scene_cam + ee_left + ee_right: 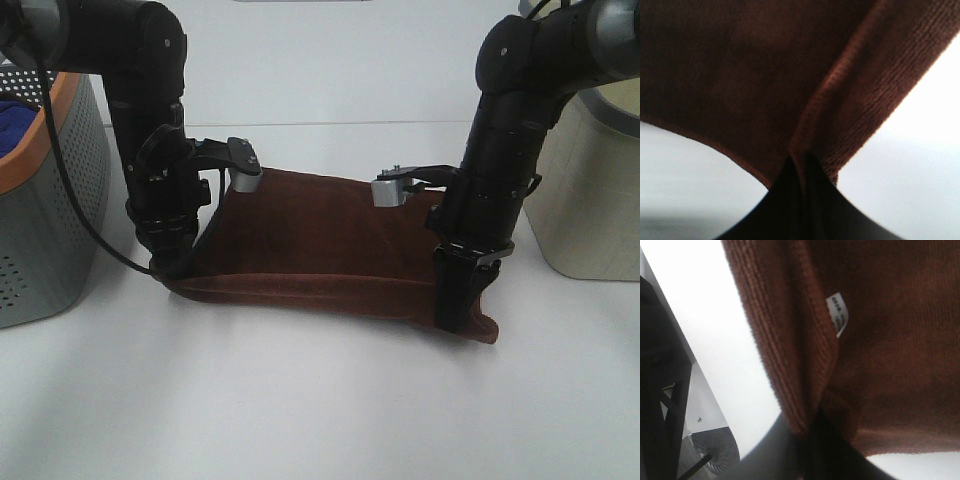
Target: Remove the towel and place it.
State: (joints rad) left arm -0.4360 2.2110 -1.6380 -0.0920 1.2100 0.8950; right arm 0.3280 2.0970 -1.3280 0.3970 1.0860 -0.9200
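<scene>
**Towel pinched at both near corners**

The dark brown plush towel [320, 240] lies spread over the white table [320, 400], sagging slightly between the two arms, its hemmed edges folded where it is held. The left gripper [170, 262] is clamped on one corner, the right gripper [458, 308] on the other. A small white label [838, 314] shows near the right grip.

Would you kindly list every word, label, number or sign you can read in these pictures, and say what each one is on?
White sewn-in tag on the brown towel: faint dark print, too blurred to read.
No other text shows: none on the grey perforated basket, the beige basket or the arms.
</scene>
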